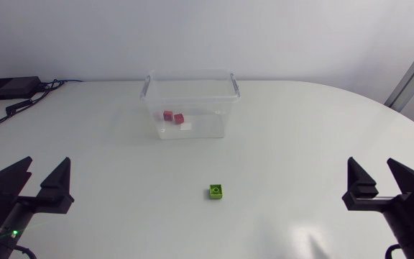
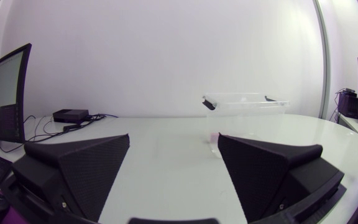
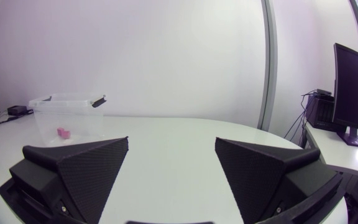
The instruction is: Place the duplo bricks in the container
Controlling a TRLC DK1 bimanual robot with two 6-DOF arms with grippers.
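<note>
Left matte black gripper is seen at the lower left of the head frame, wedge fingers spread wide, nothing held. Right matte black gripper is seen at the lower right, fingers likewise spread apart, nothing between them. Both are held up over the near side of the white oval table, well apart from everything else. A small green duplo brick is found on the table just below frame centre, hollow underside up, between the two grippers but nearer the middle, touched by neither. The clear plastic container with grey clip handles is placed at upper centre, lid off. Inside it, two red duplo bricks are seen side by side, with a white label just beside them. A flat black box with cables is noted at the upper left.
</note>
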